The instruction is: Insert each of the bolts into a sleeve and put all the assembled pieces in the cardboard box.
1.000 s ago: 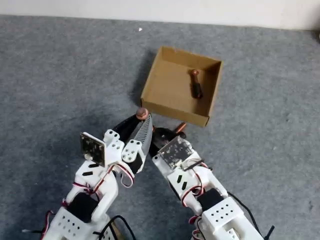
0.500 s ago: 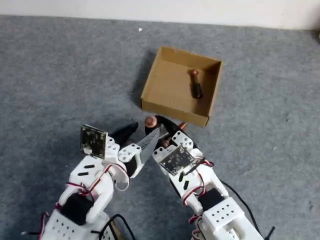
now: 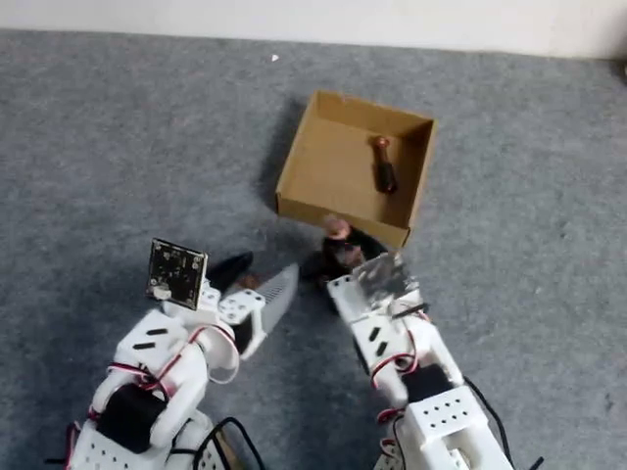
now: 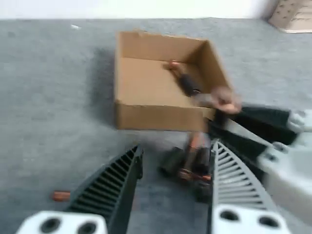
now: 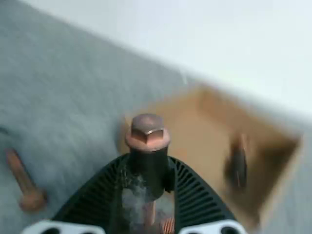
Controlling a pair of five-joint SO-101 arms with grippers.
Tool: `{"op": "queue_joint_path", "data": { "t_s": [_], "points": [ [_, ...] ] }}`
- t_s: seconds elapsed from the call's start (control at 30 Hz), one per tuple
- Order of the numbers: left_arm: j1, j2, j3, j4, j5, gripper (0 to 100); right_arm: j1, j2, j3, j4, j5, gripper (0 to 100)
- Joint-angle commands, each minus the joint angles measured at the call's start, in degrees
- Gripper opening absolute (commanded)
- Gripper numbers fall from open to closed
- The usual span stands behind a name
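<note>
Just short of the cardboard box [image 3: 313, 210], by its near wall, the R hand [image 3: 343, 257] is clamped on a black sleeve [image 5: 146, 170] w/ a copper bolt [image 5: 147, 132] seated in it. The piece is held upright, hex head on top. In the high view the head shows against the box's near wall.

The box sits open-topped on the grey table [image 3: 118, 147]. One assembled piece [image 3: 384, 168], black sleeve w/ copper head, lies on its side inside.

L hand [image 4: 176, 146] is held well above the table beside the R arm, fingers part open, nothing held. Past its tips lies a small blurred pile of loose parts [image 4: 191, 163], copper & black, close to the box's near wall; count unclear. A lone bolt [image 4: 61, 196] lies on the table, well apart from the pile.
</note>
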Motion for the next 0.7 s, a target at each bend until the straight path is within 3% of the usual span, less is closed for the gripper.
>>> {"op": "queue_joint_path", "data": {
  "t_s": [0.0, 0.1, 0.27, 0.47, 0.67],
  "points": [
    [-9.6, -0.5, -2.7, 0.3, -3.6, 23, 4.8, -0.7, -3.2, 10.4, -4.3, 0.5],
    [-16.6, -0.5, -0.5, 0.3, -1.7, 21, 7.1, -0.7, -8.3, 18.6, -6.2, 0.5],
    [-24.0, -0.5, 4.4, 0.1, -1.6, 1, 9.9, -0.6, -14.9, 27.8, -6.5, 0.5],
    [-28.0, -0.5, 12.8, -7.7, -1.3, 3, 10.3, -0.5, -25.8, 37.4, -6.2, 0.5],
    [-28.6, -0.4, 20.1, -20.0, -1.6, 3, 10.3, 6.1, -38.5, 38.5, -6.2, 0.5]
  ]
}}
